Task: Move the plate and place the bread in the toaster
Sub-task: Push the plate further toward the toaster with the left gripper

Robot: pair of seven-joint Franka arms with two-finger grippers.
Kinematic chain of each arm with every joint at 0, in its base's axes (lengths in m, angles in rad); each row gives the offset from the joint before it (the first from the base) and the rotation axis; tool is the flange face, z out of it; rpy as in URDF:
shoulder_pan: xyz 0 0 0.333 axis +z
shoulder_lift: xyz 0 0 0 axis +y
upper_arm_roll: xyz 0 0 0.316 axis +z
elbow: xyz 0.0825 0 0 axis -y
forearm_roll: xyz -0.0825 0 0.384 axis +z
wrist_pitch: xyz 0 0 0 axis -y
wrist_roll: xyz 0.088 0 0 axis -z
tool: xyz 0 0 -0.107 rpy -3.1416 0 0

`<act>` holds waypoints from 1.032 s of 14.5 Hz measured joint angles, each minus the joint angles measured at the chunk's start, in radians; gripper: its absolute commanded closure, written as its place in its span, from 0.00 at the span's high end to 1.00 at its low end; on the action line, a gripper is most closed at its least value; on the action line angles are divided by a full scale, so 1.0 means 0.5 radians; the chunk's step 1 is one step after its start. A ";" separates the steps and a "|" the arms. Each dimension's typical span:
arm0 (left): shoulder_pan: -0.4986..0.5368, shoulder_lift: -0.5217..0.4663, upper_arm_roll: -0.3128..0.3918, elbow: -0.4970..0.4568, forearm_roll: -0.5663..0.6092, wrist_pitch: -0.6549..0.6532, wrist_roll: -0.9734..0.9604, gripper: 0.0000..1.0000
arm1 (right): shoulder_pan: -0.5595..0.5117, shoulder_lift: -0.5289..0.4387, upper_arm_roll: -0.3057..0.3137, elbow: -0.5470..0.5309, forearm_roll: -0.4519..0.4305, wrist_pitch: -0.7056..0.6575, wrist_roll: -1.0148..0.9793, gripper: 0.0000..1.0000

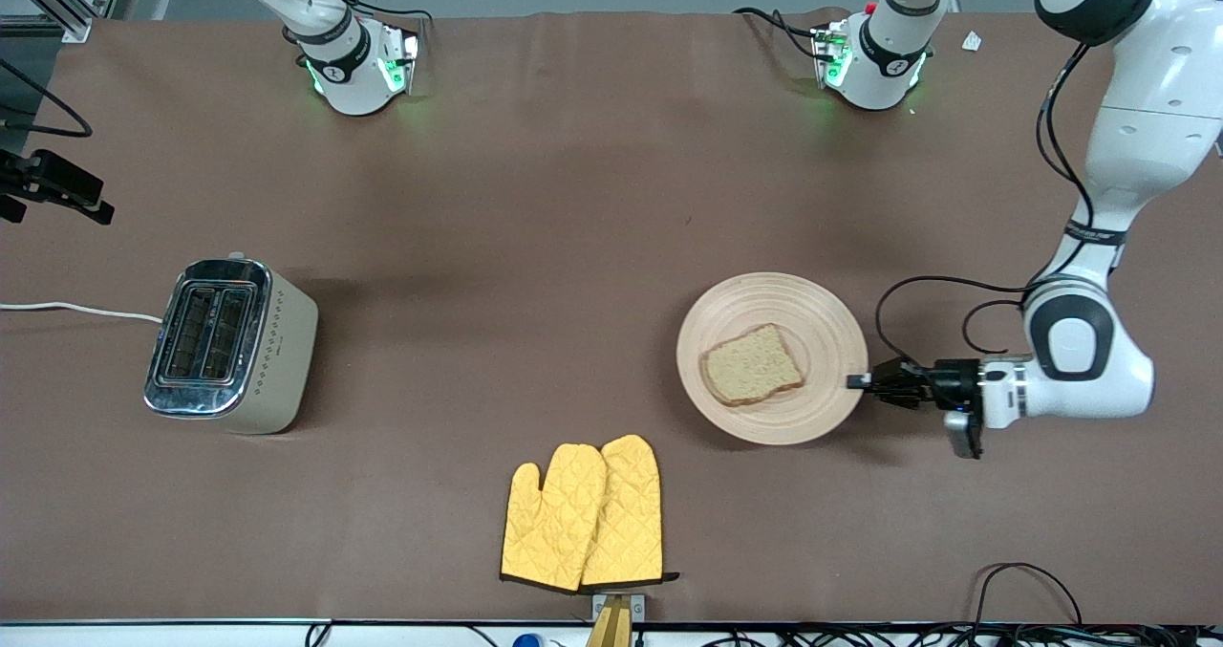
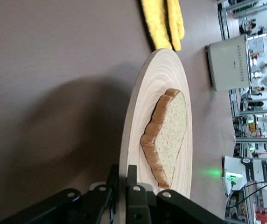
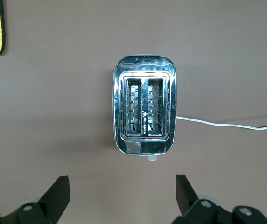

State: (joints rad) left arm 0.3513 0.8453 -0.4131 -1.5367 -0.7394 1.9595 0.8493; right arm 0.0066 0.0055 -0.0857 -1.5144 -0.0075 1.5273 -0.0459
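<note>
The wooden plate (image 1: 812, 322) is held up above the table toward the left arm's end, with the bread (image 1: 753, 365) lying flat on it. My left gripper (image 1: 858, 380) is low at the plate's rim and shut on it; the left wrist view shows the fingers (image 2: 132, 179) pinching the rim of the plate (image 2: 157, 93), with the bread (image 2: 173, 130) just past them. The toaster (image 1: 229, 341) stands toward the right arm's end, slots empty. My right gripper (image 3: 122, 191) is open and empty high over the table beside the toaster (image 3: 145, 109); it is at the left edge of the front view.
A pair of yellow oven mitts (image 1: 585, 513) lies nearer the front camera, between the toaster and the plate. The toaster's white cord (image 1: 76, 310) runs off the table's end. Loose black cables (image 1: 941, 289) hang by the left arm.
</note>
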 measured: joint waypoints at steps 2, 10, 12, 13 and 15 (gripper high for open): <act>-0.059 0.002 -0.096 -0.071 -0.091 0.148 -0.002 0.00 | 0.000 0.000 0.000 0.000 0.000 0.000 0.000 1.00; -0.525 0.037 -0.222 -0.325 -0.751 0.773 0.000 0.01 | 0.000 0.000 -0.003 0.000 0.000 -0.001 0.000 1.00; -0.616 0.045 -0.221 -0.327 -0.842 0.825 0.000 0.01 | 0.000 0.000 -0.003 0.000 0.000 -0.001 0.000 1.00; -0.645 0.051 -0.221 -0.330 -0.863 0.847 0.000 0.02 | 0.000 0.000 -0.003 0.000 0.000 -0.001 0.000 1.00; -0.668 0.074 -0.221 -0.334 -0.875 0.881 0.000 0.04 | 0.000 0.000 -0.003 0.000 0.000 -0.001 0.000 1.00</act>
State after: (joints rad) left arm 0.0173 0.8822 -0.5235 -1.7036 -1.1769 2.3998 0.8493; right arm 0.0066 0.0055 -0.0873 -1.5144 -0.0075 1.5266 -0.0458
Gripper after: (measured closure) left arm 0.912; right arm 0.000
